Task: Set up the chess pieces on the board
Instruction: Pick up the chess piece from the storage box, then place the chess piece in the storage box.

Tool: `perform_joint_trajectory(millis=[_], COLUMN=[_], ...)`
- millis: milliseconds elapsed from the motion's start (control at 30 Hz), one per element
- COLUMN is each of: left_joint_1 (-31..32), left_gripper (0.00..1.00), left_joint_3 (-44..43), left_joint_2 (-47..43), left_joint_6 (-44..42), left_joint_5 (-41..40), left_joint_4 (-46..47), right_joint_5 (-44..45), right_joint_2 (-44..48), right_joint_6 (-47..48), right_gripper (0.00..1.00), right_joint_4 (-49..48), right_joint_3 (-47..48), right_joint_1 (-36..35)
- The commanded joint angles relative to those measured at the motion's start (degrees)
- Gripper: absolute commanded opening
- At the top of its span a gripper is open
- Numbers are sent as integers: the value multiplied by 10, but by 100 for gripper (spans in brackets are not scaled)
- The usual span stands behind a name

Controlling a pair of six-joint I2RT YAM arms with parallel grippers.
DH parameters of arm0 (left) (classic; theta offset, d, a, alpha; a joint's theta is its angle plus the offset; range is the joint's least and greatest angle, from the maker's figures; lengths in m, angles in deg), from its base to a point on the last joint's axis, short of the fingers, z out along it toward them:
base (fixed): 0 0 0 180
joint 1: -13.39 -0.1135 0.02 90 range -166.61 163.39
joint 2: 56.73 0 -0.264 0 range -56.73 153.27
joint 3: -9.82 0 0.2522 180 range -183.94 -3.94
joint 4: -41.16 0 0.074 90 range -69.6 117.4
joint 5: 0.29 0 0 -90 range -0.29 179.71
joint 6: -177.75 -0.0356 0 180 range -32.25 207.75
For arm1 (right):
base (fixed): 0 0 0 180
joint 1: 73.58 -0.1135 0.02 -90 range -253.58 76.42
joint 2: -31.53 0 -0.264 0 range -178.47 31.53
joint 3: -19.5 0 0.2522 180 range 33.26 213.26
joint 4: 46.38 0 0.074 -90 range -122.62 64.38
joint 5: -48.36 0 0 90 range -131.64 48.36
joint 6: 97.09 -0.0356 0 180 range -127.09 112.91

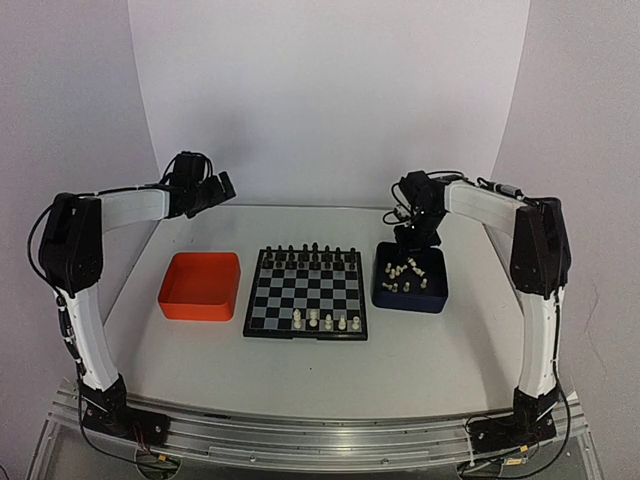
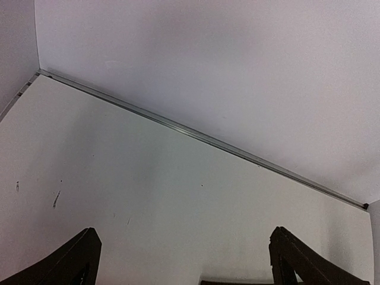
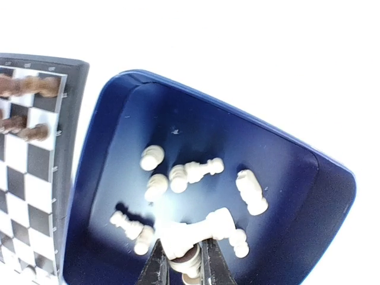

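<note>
The board [image 1: 305, 292] lies mid-table, with black pieces along its far rows and several cream-white chess pieces [image 1: 328, 322] on its near row. More cream-white pieces [image 3: 196, 172] lie loose in the dark blue tray [image 3: 323, 202]. My right gripper [image 3: 182, 264] is above that tray [image 1: 410, 300]. Its fingers are closed on a cream-white piece [image 3: 189, 261], whose dark felt base shows between them. My left gripper [image 1: 205, 190] is raised at the back left. In the left wrist view its fingers [image 2: 71, 264] stand wide apart and hold nothing.
An orange tray [image 1: 200, 302] sits left of the board. The board's edge with black pieces [image 3: 24, 86] shows at the left of the right wrist view. The left wrist view shows bare table and the back wall seam [image 2: 196, 135].
</note>
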Motion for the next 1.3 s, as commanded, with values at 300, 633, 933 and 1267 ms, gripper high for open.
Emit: perform_joint_trajectory(millis=[300, 633, 933, 1267], left_joint_1=[15, 94, 201, 289], left_gripper=[100, 100, 100, 87], left_joint_3=[159, 223, 224, 178], left_joint_2=[-175, -214, -198, -105], left_joint_6=[-22, -56, -75, -68], left_joint_5=[67, 163, 229, 291], left_joint_4=[174, 314, 351, 425], right_joint_5=[-119, -245, -180, -66], right_joint_2=[195, 256, 302, 342], right_joint_6=[-94, -413, -477, -596], right_gripper=[4, 0, 0, 0], right_joint_4=[-154, -624, -739, -870], right_joint_3=[-141, -311, -376, -467], right_joint_1=[0, -5, -49, -105])
